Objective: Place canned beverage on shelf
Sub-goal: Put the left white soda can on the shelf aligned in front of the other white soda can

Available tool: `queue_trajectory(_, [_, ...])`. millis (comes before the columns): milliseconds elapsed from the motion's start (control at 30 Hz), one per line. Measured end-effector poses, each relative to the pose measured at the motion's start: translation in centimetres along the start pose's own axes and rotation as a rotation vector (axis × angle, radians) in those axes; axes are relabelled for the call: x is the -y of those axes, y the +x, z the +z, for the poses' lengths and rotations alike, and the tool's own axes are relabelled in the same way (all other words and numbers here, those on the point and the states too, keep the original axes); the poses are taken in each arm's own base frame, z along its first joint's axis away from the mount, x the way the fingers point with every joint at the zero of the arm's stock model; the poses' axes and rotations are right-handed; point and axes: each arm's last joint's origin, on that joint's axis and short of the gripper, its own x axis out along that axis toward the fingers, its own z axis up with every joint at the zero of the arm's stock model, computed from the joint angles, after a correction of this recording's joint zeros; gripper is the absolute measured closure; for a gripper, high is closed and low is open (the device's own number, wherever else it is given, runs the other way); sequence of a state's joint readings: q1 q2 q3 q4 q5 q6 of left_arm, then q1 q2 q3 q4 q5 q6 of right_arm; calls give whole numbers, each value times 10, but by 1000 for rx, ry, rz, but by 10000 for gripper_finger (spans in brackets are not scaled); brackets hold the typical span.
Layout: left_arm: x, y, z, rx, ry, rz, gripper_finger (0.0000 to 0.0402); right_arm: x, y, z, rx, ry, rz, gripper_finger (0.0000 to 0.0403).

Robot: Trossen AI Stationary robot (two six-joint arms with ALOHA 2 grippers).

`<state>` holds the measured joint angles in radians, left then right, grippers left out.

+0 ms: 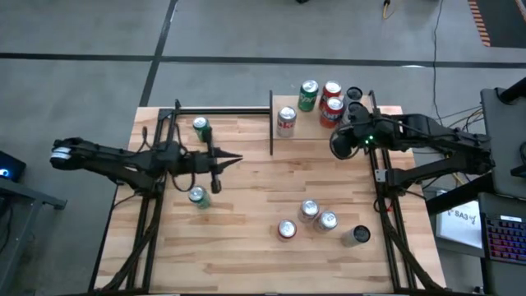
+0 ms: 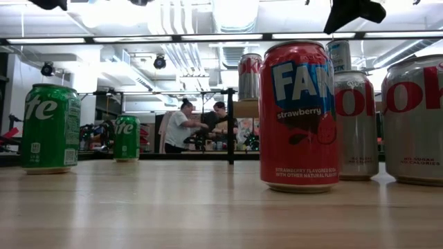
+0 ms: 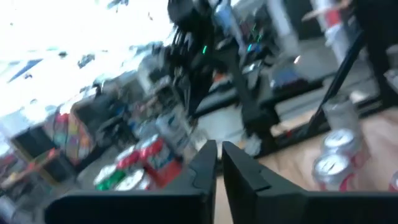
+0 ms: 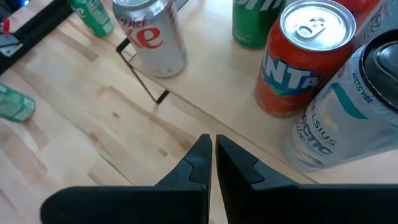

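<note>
A: Two hands, both pressed together, neither pinching anything. Left hand (image 1: pixel 237 159) over the middle of the table (image 1: pixel 246 255), tips shut on air. Right hand (image 1: pixel 335 148) parked at the front edge of the shelf (image 1: pixel 308 130).

B: And the drink to be shelved?

A: None lifted yet. Nearest to the left hand: a green can (image 1: pixel 201 127) toward the back, a second green can (image 1: pixel 198 197) toward the front, both upright on the table. Silver cans (image 1: pixel 317 215) clustered further right. Shelf at the back right, already holding several cans.

B: Risks?

A: Probably three. Coming down with tips shut: likely to shove or topple a can rather than straddle it. Carrying toward the shelf: could clip the black post (image 1: pixel 271 123) or the parked right hand. Setting down among crowded cans: could knock one into the next.

B: Surfaces?

A: Cans: thin glossy metal, smooth printed walls, rimmed round tops; probably slick under a light pinch, quick to roll once tipped. Table: striped butcher-block, flat. Shelf: plain pale wood, thin black metal posts.
</note>
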<state>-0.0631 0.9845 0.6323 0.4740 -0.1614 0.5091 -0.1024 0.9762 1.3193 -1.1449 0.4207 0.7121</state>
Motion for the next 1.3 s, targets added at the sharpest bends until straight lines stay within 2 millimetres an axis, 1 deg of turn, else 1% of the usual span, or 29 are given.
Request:
queue_trajectory(167, [-4, -10, 3, 47, 25, 15, 386, -4, 8, 1, 4, 65, -37, 390])
queue_trajectory(433, [-2, -13, 0, 34, 28, 7, 400, -17, 28, 2, -31, 68, -74, 390])
queue_trajectory(633, [-3, -14, 0, 37, 29, 10, 400, -19, 28, 6, -4, 81, -96, 390])
queue_trajectory(833, [-3, -14, 0, 33, 30, 19, 400, -15, 20, 7, 9, 111, -107, 390])
queue_trajectory(1067, [-4, -14, 0, 13, 26, 52, 400, 2, 16, 4, -23, 147, -216, 390])
queue_trajectory(1300, [-4, -14, 0, 12, 26, 54, 400, 15, 10, 6, 13, 180, -274, 390])
